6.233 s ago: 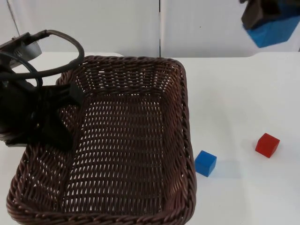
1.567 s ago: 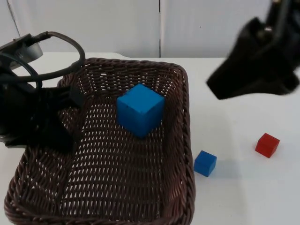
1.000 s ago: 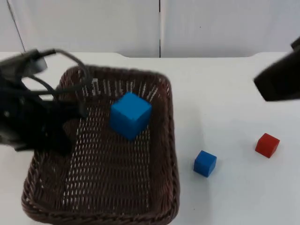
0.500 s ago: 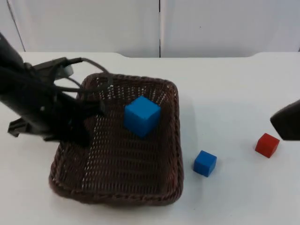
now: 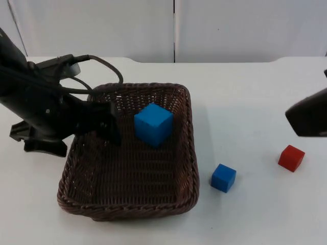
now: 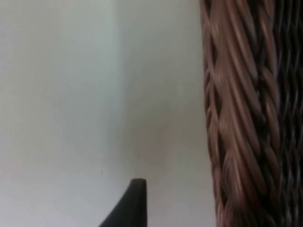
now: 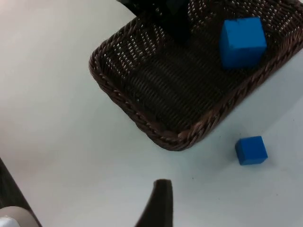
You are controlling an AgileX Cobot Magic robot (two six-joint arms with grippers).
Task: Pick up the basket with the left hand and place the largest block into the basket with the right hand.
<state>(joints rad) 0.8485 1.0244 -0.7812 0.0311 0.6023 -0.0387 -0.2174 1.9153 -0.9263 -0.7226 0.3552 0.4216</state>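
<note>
The brown wicker basket (image 5: 192, 153) stands on the white table, left of centre. Inside it, near its far right corner, lies the large blue block (image 5: 153, 124), also seen in the right wrist view (image 7: 242, 41). My left gripper (image 5: 96, 125) is at the basket's left rim, open. One black fingertip (image 6: 135, 203) stands on the table side, a gap away from the rim (image 6: 227, 118). My right gripper (image 5: 302, 120) hovers at the table's right edge, open with nothing in it. Its fingertip (image 7: 160, 198) hangs above bare table near the basket (image 7: 137, 118).
A small blue block (image 5: 224, 177) lies just right of the basket, and shows in the right wrist view (image 7: 251, 150). A small red block (image 5: 291, 157) lies further right, below the right gripper. The grey partition wall closes the table's far side.
The basket with the block in it has come down onto the table. My left gripper has opened off its rim. The right arm has drawn back at the right edge.
</note>
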